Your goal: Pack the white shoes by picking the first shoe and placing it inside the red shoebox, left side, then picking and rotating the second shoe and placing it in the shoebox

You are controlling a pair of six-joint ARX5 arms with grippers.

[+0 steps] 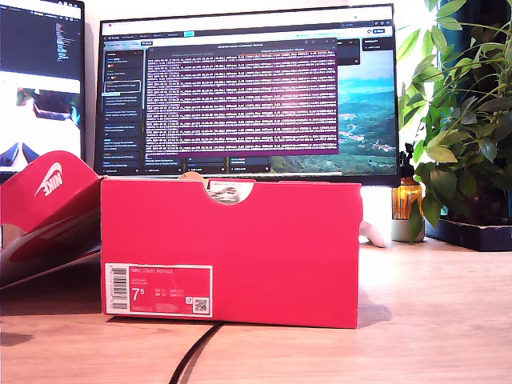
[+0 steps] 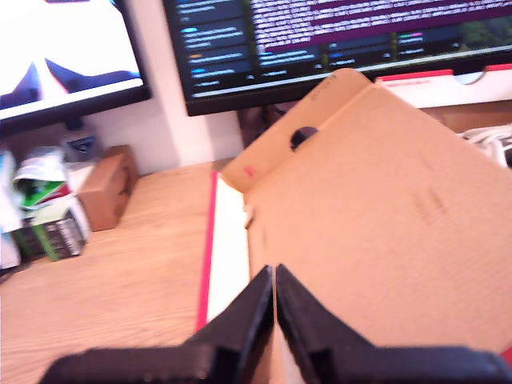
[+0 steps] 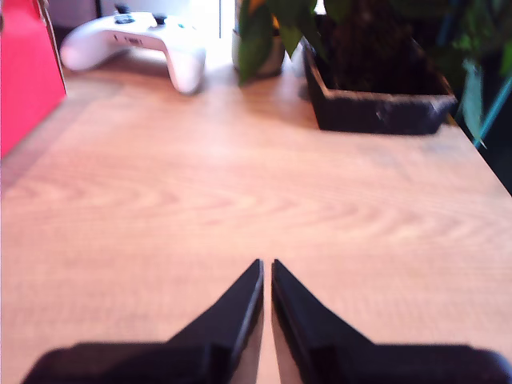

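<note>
While the red shoebox [image 1: 232, 252] stands on the desk [image 1: 432, 320], a white shoe [image 1: 228, 192] shows through its notch. Both the first gripper [image 2: 274, 280] and the second gripper [image 3: 266, 276] have their jaws closed, holding nothing.

Shoebox [image 1: 232, 252] on desk [image 1: 432, 320], before monitor [image 1: 248, 92].

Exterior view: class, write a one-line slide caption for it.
Red shoebox on a wooden desk, its swoosh-marked lid open before two monitors; no gripper in sight.

Low desk-level exterior — close wrist views
</note>
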